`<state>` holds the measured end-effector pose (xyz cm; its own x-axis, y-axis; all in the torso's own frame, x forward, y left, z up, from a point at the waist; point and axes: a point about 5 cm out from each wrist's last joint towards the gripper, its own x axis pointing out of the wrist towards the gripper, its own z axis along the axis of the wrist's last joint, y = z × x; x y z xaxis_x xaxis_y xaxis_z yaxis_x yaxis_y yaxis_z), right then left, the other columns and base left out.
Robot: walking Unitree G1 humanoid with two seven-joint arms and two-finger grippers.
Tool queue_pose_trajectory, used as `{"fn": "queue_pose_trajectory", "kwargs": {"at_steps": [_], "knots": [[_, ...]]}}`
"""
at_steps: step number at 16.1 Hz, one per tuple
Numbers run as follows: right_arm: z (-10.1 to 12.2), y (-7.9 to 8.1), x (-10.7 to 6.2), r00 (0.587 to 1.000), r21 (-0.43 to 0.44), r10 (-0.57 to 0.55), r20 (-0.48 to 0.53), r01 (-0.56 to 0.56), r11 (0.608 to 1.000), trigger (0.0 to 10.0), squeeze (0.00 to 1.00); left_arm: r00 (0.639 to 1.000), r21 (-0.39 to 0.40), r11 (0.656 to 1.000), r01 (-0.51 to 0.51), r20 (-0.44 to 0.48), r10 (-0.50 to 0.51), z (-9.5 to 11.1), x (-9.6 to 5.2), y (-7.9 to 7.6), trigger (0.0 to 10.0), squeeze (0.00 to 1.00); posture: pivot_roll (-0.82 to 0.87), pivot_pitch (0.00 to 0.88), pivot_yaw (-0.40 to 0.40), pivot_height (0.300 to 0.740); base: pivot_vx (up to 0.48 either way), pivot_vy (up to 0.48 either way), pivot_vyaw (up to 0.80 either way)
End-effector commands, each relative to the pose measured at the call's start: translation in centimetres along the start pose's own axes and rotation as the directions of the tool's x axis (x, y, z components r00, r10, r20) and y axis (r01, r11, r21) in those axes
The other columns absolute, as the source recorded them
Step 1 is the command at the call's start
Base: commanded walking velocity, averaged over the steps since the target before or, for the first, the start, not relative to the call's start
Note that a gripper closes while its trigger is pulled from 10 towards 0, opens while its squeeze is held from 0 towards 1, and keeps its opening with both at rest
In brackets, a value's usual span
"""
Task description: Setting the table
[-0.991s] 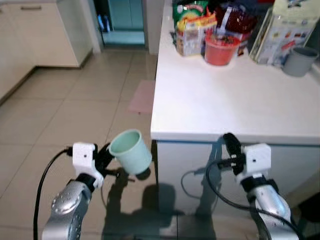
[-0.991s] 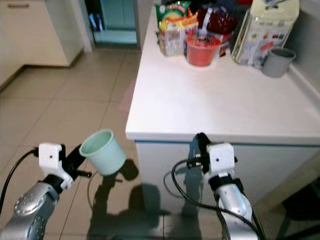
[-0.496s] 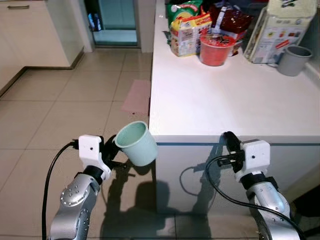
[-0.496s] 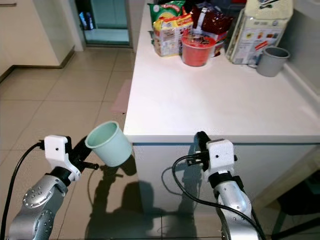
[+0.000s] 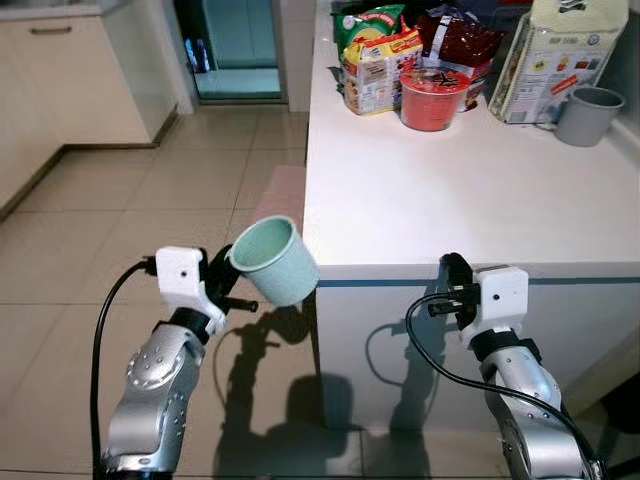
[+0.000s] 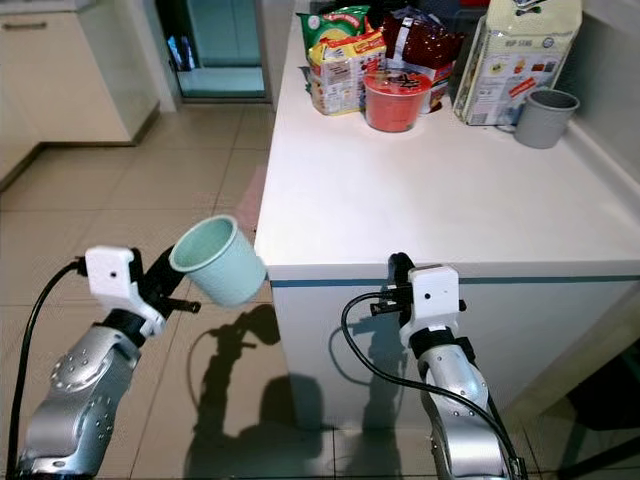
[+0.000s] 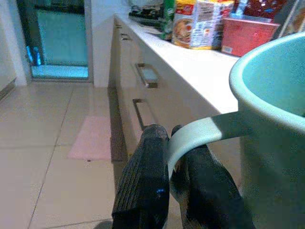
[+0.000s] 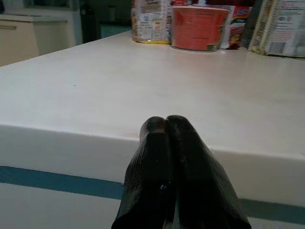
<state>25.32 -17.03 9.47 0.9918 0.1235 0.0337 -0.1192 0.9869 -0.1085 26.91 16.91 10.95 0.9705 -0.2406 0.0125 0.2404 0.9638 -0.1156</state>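
Observation:
My left gripper (image 5: 226,290) is shut on the handle of a pale green mug (image 5: 274,262), holding it tilted in the air just left of the white counter (image 5: 430,190) and near its front corner. In the left wrist view the fingers (image 7: 147,186) pinch the mug's handle (image 7: 200,136). My right gripper (image 5: 452,275) is shut with nothing in it, raised just below the counter's front edge. In the right wrist view its fingertips (image 8: 164,126) point at the counter's edge (image 8: 143,148).
At the counter's far end stand snack packets (image 5: 375,60), a red bowl (image 5: 433,95), a printed carton (image 5: 560,60) and a grey cup (image 5: 585,115). Tiled floor (image 5: 130,230) lies to the left, with a pink mat (image 5: 283,190), cream cabinets (image 5: 60,80) and a doorway (image 5: 238,45).
The left gripper has lifted the mug higher and closer to the counter's corner. The right gripper has barely moved. The camera has shifted a little.

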Motion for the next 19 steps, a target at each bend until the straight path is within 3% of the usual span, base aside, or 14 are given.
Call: {"fn": "queue_pose_trajectory", "kwargs": {"at_steps": [1,5,14,19], "knots": [[0.0,-0.7,-0.2,1.0,0.0,-0.024,0.008,0.024,1.0,10.0,0.0,1.0,0.005,1.0,0.025,0.0,-0.025,0.1,0.4,-0.5,0.0,0.0,-0.04,0.0,0.086,0.74,0.0,0.0,0.0],[0.0,-1.1,0.0,0.999,-0.005,-0.046,0.013,0.046,0.999,10.0,0.0,0.998,0.006,0.998,0.056,-0.023,-0.056,-0.3,0.8,-0.7,0.0,0.0,-0.06,0.0,0.119,0.74,0.0,0.0,0.0],[-0.1,-1.0,0.7,0.999,0.014,-0.039,0.001,0.039,0.999,10.0,0.0,0.998,0.035,0.997,0.063,0.014,-0.063,0.3,1.7,-1.2,0.0,0.0,-0.04,0.0,0.106,0.74,0.0,0.0,0.0],[-0.4,-0.9,0.5,0.999,0.012,-0.043,-0.01,0.043,0.999,10.0,0.0,0.998,0.042,0.997,0.065,0.008,-0.065,0.1,1.8,-1.2,0.0,0.0,-0.04,0.0,0.105,0.74,-0.466,0.0,0.0]]}}
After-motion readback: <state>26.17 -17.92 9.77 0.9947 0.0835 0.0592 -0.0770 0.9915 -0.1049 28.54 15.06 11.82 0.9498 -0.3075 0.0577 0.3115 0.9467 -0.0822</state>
